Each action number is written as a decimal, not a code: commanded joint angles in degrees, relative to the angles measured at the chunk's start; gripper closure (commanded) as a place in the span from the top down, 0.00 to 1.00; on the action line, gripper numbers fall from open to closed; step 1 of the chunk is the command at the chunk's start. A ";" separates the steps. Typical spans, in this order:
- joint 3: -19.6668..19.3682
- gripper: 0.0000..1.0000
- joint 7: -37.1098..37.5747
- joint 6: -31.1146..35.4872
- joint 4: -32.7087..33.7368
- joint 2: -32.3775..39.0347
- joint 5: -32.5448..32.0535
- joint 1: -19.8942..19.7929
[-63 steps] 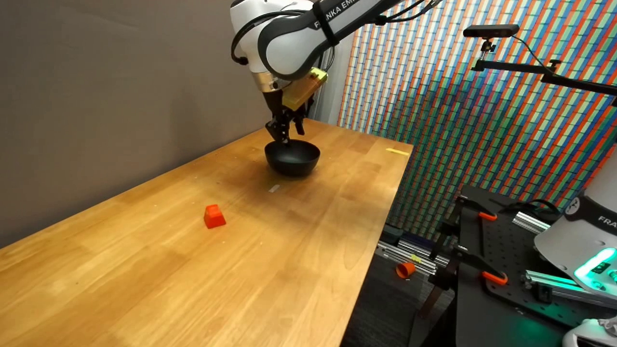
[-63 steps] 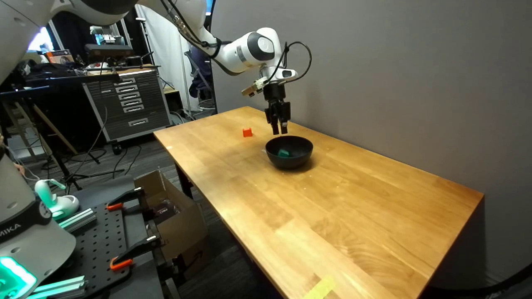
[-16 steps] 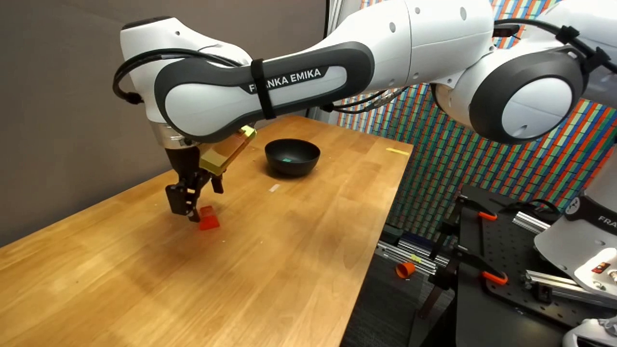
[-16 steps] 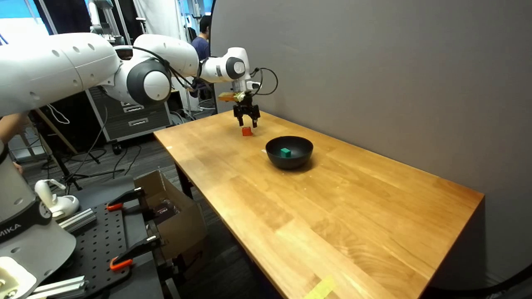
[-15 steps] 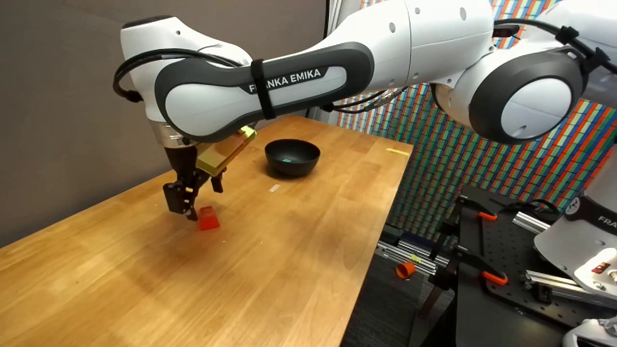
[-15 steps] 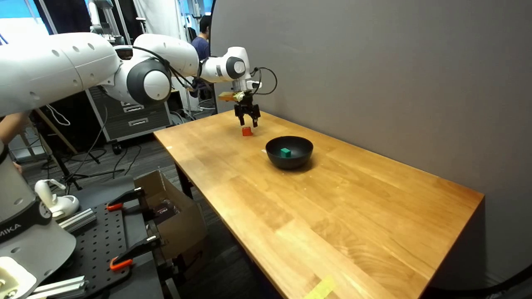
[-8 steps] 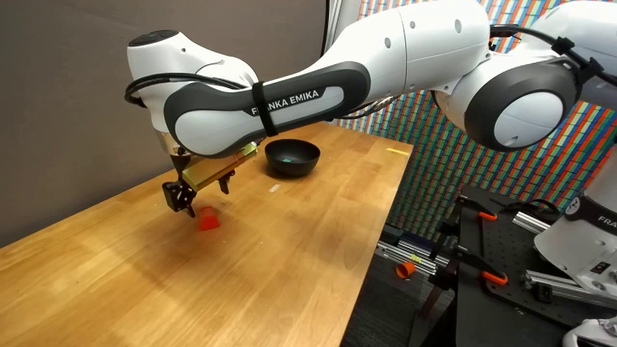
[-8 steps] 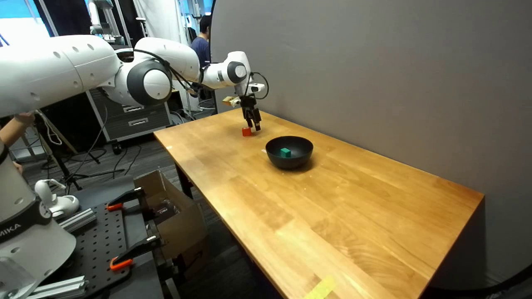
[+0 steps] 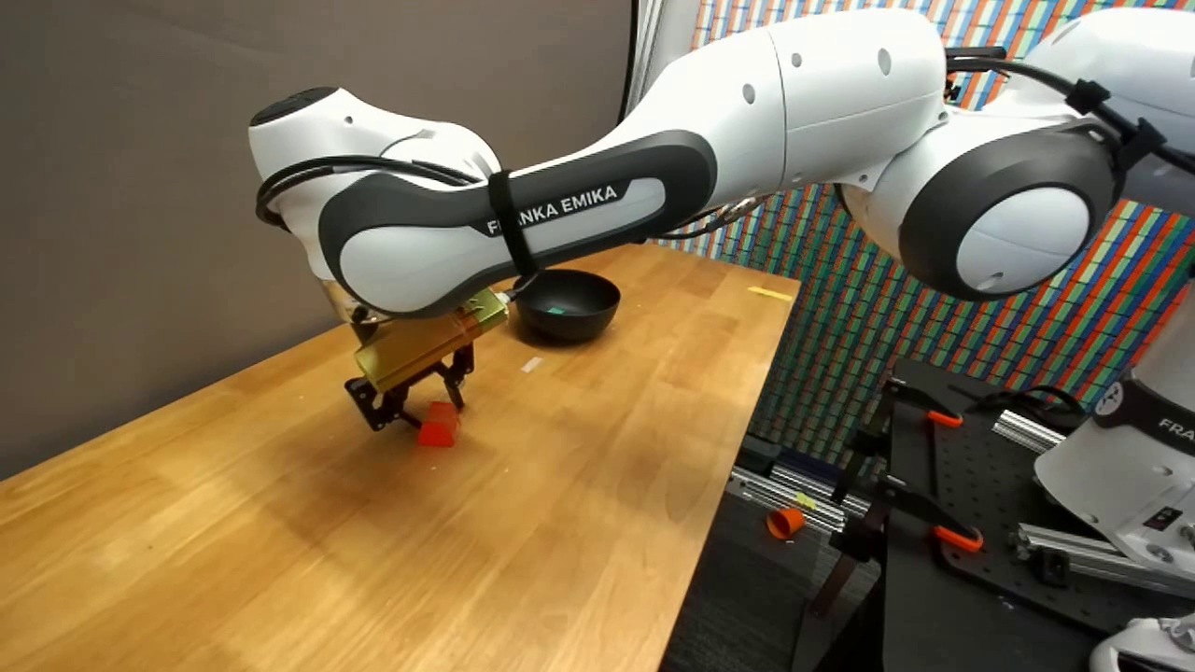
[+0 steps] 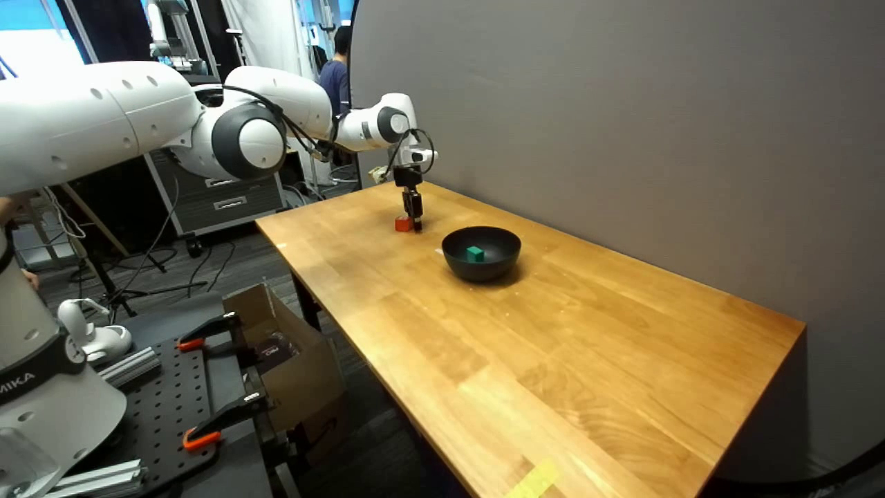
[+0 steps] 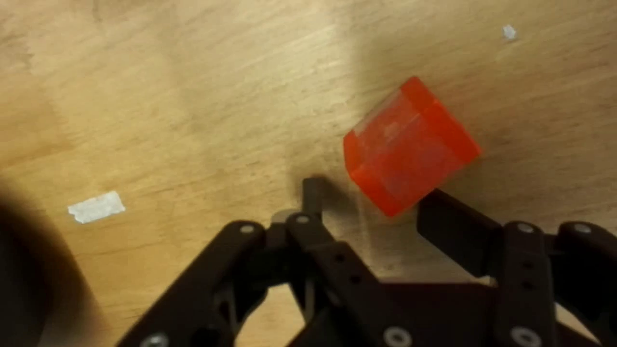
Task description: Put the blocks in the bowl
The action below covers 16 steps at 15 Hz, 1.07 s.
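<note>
The red-orange block (image 9: 437,429) sits on the wooden table in both exterior views (image 10: 402,224). In the wrist view, the block (image 11: 409,149) lies turned cornerwise, ahead of the fingers. My gripper (image 11: 370,200) is open, with its fingertips low by the table. One corner of the block reaches between the fingertips; the right finger touches or nearly touches it, I cannot tell which. The black bowl (image 10: 484,273) stands upright on the table with the green block (image 10: 475,254) inside. The bowl (image 9: 569,327) is partly behind the wrist. A blurred dark shape at the wrist view's left edge looks like it.
A grey wall (image 10: 622,173) runs along the table's far side. A white tape scrap (image 11: 96,207) lies between block and bowl. Yellow tape (image 9: 770,293) marks the table near an end. A black cart with clamps (image 10: 221,422) and a cardboard box (image 10: 297,373) stand beside the table.
Over four seconds my gripper has moved from above the bowl to the red-orange block. In the last half second it has lowered and turned, and the block has slid slightly and turned.
</note>
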 commanded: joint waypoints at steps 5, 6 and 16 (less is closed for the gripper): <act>1.93 0.82 -4.98 -9.24 -0.34 -2.58 1.87 0.91; 2.22 0.91 -5.98 -10.03 -0.38 -2.90 2.04 1.04; 5.86 1.00 -23.51 -10.83 0.55 -2.78 4.42 0.45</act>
